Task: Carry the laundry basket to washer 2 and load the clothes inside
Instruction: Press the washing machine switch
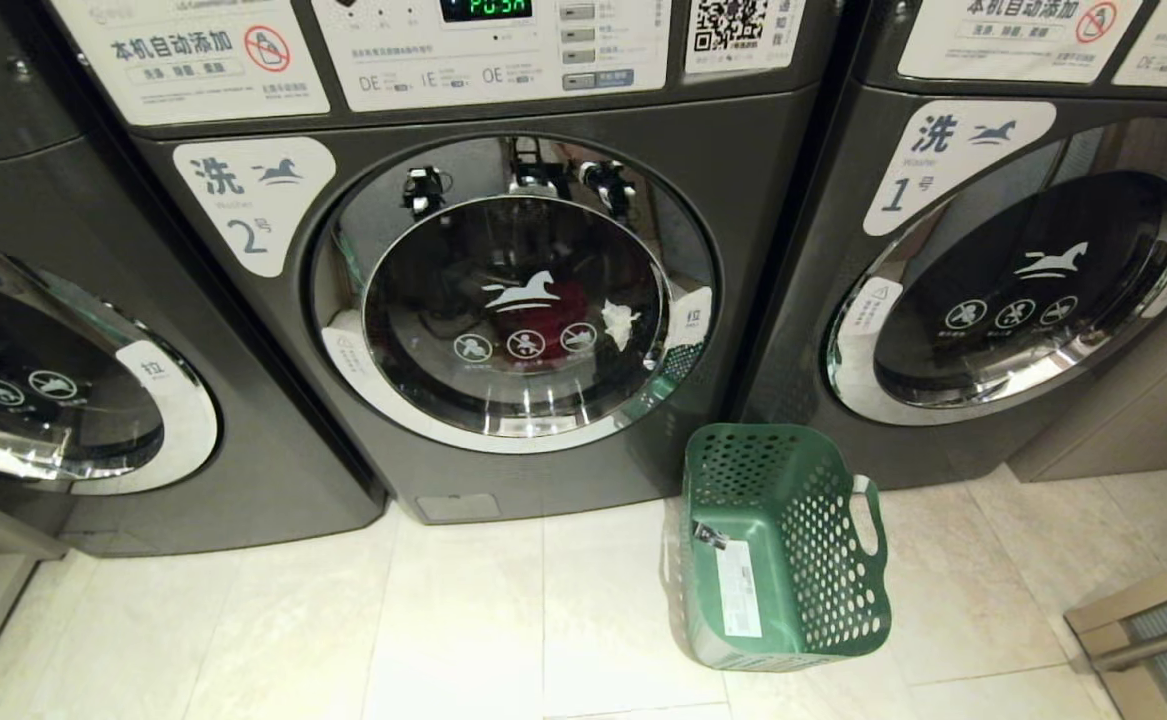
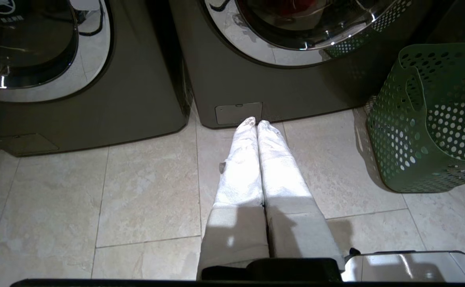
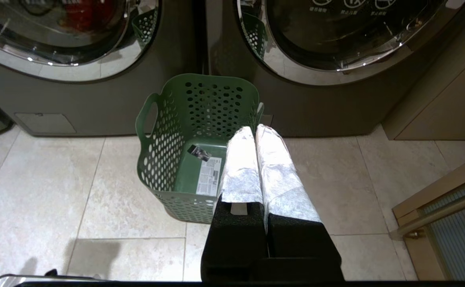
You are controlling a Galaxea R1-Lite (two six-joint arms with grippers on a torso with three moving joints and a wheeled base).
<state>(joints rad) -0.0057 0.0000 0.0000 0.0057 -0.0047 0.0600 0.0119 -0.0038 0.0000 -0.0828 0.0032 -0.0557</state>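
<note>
Though standing empty on the floor tiles [image 1: 503, 620], counts as the thing to watch: laundry basket [image 1: 833, 590], upright, just in front of the seam between washer 2 [image 1: 543, 480] and washer 1 [image 1: 793, 250], right of washer 2's round door. Runs its long axis near to far, with one loop handle on the left wall and one on the right, and shows only the white sticker and a small dark tag on its base.

Lies between the two arms, yet much closer to the right one. Left gripper [image 2: 256, 121]: fingers pressed together, holding nothing, low over the tiles in front of washer 2's kick panel, basket well off to its right. Right gripper [image 3: 255, 128]: likewise closed and empty, hanging just beside the basket's right wall, fingertips near the far right corner of the rim. So, for any further handling of the basket, falls to the right arm, with the right-hand loop the nearer grip.

Clothes [image 1: 553, 310]: behind washer 2's glass, a red heap with a scrap of white to its right; no yellow-orange piece made out. Door looks closed. Reads as loading done.
</note>
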